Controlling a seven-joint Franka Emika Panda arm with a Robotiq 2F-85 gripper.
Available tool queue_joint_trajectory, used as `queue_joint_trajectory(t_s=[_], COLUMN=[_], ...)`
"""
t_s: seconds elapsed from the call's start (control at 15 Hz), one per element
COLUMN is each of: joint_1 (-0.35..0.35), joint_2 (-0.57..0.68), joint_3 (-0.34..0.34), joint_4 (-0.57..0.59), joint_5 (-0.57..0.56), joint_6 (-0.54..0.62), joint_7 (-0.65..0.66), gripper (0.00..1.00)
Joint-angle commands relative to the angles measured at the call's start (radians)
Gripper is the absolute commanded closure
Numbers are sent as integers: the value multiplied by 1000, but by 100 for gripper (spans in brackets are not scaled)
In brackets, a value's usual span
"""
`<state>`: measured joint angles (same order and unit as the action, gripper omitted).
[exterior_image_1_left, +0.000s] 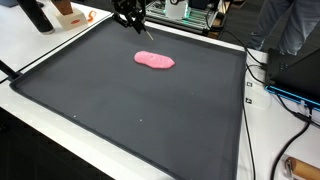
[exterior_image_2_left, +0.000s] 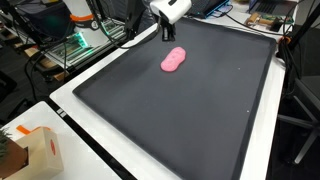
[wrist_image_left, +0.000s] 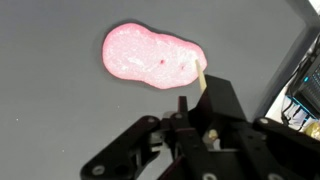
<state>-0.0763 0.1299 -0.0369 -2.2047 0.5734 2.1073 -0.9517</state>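
Pink lump (exterior_image_1_left: 154, 60) flat on the dark mat (exterior_image_1_left: 120, 120), a soft, rounded, elongated blob, and it sits toward the tabletop (exterior_image_1_left: 40, 100) edge where the arm comes in, well away from the opposite edge. In an exterior view the same lump (exterior_image_2_left: 173, 60) shows lying slantwise on the mat, nothing else touching it. From the wrist view it fills the upper middle (wrist_image_left: 153, 55), glossy pink with a deeper pink rim and two tiny dark specks near its centre.

Now the gripper (exterior_image_1_left: 129, 22): it hangs well above the mat, between the lump and that near-arm edge, close beside the lump but apart from it. In an exterior view the gripper (exterior_image_2_left: 167, 33) points down at a slant under its white wrist. The jaws are closed on a dark tool between them; in the wrist view the tool shows a thin tan stick (wrist_image_left: 201, 72) just at the lump's edge, and whether it touches I cannot tell.

Further out: the mat covers nearly all of the white tabletop. A cardboard box (exterior_image_2_left: 35, 150) sits at a tabletop corner, off the mat. Cables (exterior_image_1_left: 270, 80) trail along one side edge, and green-lit equipment (exterior_image_2_left: 75, 45) stands beyond the tabletop
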Motion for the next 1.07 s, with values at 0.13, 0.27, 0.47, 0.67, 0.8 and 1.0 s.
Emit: queue_joint_trajectory(t_s=[0.13, 0.27, 0.47, 0.67, 0.8, 1.0], joint_1=[47, 62, 86, 108, 119, 135], joint_2=[-102, -124, -156, -183, -197, -214], joint_3=[42, 55, 73, 87, 96, 104], joint_4=[-92, -108, -132, -152, -166, -183], joint_5=[-122, -153, -206, -264, -307, -369], joint_6=[81, 105, 142, 183, 214, 246], joint_7=[105, 133, 180, 227, 261, 307], gripper=[94, 94, 94, 94, 94, 94])
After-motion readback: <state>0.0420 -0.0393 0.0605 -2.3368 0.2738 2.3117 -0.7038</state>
